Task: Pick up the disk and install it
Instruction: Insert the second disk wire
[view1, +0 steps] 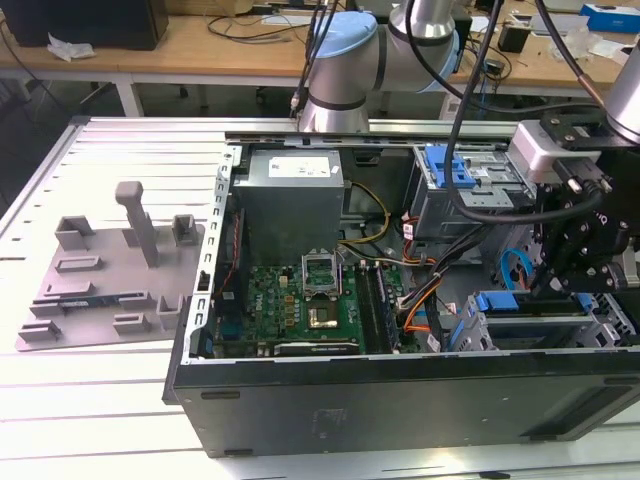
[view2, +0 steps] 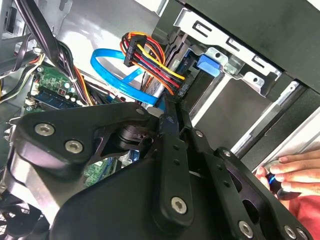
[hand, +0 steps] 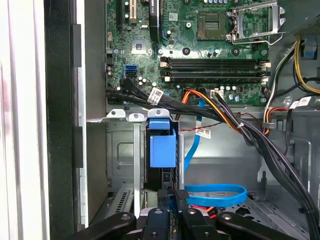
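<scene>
We are looking at the gripper (view1: 572, 262) reaching down into the open computer case (view1: 400, 395) at the exterior view's right, above the drive cage (view1: 520, 325). In the first wrist view its fingers (hand: 166, 196) are pressed close together at the edge of the disk (hand: 163, 147), which is sitting upright in the cage with its blue carrier showing. A person's hand (view2: 287, 172) is resting beside the case.

Disk (hand: 161, 145) upright in bay, below hand (hand: 170, 212)
</scene>
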